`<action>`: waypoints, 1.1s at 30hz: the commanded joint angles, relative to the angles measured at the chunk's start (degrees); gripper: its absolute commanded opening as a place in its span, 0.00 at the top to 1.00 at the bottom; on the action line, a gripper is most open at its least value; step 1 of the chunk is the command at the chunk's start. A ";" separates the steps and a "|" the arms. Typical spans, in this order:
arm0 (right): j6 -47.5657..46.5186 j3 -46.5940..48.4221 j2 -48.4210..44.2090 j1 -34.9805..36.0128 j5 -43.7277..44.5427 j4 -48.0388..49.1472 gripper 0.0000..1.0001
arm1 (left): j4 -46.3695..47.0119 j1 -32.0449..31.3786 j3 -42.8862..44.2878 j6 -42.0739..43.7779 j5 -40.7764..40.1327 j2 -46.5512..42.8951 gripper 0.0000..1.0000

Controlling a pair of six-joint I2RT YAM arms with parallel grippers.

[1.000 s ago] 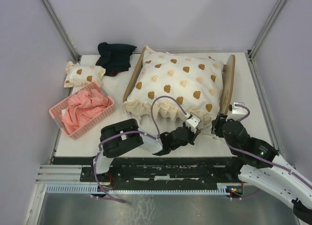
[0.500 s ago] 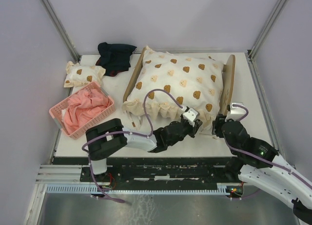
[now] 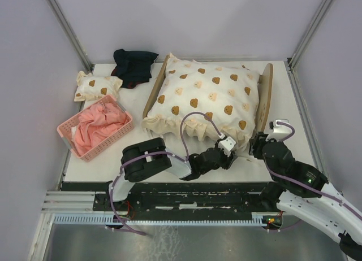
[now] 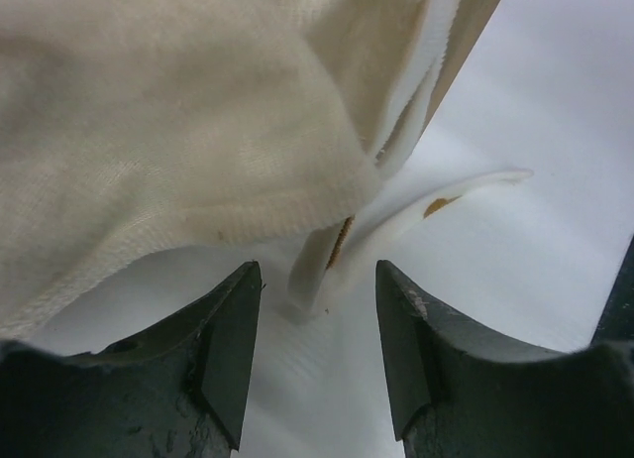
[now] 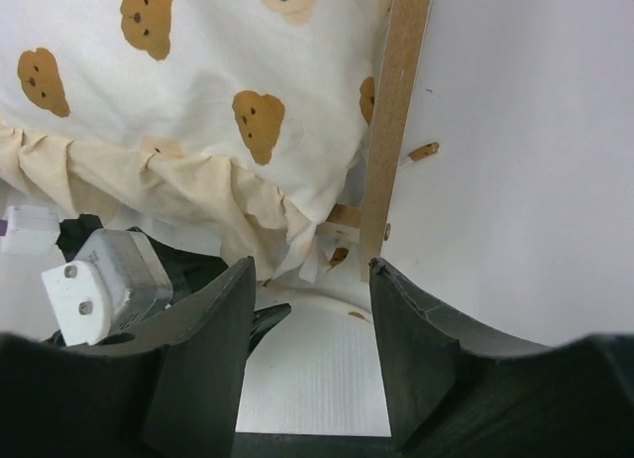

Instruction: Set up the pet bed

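The pet bed (image 3: 264, 97) lies mid-table, its plywood end boards showing left and right. A cream bear-print quilt (image 3: 206, 94) covers it and hides the mattress. My left gripper (image 3: 236, 155) sits low at the quilt's near right corner. In the left wrist view that gripper (image 4: 315, 309) is open, with the quilt's hem (image 4: 198, 180) and a white bear-print tie (image 4: 322, 270) lying just beyond its tips. My right gripper (image 3: 257, 141) is open beside the bed's right board. In the right wrist view the right gripper (image 5: 310, 280) holds nothing, and the board (image 5: 396, 131) stands just ahead.
A pink basket (image 3: 108, 142) with pink cloth stands at the left. Behind it lie a small bear-print pillow (image 3: 96, 86) and a dark cloth (image 3: 134, 66). Grey walls close in the table on three sides.
The left gripper has opened and let go of the quilt's corner. The left arm reached toward the bed, then drew back. The right arm has barely shifted.
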 commanded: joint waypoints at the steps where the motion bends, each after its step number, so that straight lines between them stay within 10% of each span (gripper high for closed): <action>1: 0.47 1.47 -0.05 -0.07 1.59 0.65 0.42 | 3.37 -0.20 3.36 0.36 -2.15 2.26 0.43; 7: -0.68 0.52 0.31 -0.01 1.18 1.55 0.42 | 6.48 -0.19 0.47 2.79 -6.03 -1.64 0.96; 33: -8.79 -10.83 7.47 -0.01 0.60 19.27 0.52 | -4.97 8.51 2.76 3.60 -6.69 -22.73 0.97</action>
